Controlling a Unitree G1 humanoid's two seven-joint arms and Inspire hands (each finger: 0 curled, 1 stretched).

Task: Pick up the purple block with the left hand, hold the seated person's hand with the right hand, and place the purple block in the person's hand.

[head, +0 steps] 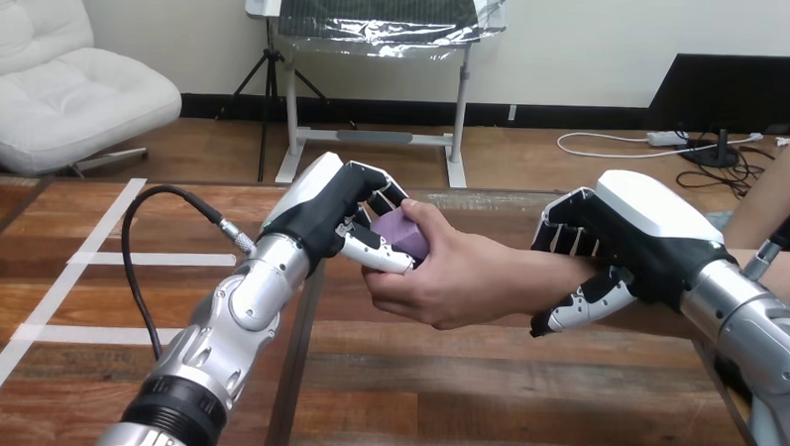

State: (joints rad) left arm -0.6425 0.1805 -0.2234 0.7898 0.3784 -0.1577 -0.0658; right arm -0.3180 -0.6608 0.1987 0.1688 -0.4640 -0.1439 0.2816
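Note:
The purple block [403, 229] is up above the wooden table [465, 384], pinched between the curled fingers and thumb of my left hand [337, 216]. The person's hand [449, 274] reaches in from the right and cups the block from below and from the right, its thumb lying over the top. My right hand [619, 241] wraps the person's wrist [553, 283]: fingers curled over the top, thumb across the near side.
White tape lines [72, 256] run across the left part of the table. A dark seam [297, 349] splits the tabletop under my left forearm. The person's forearm [766, 266] comes in from the right edge behind my right arm.

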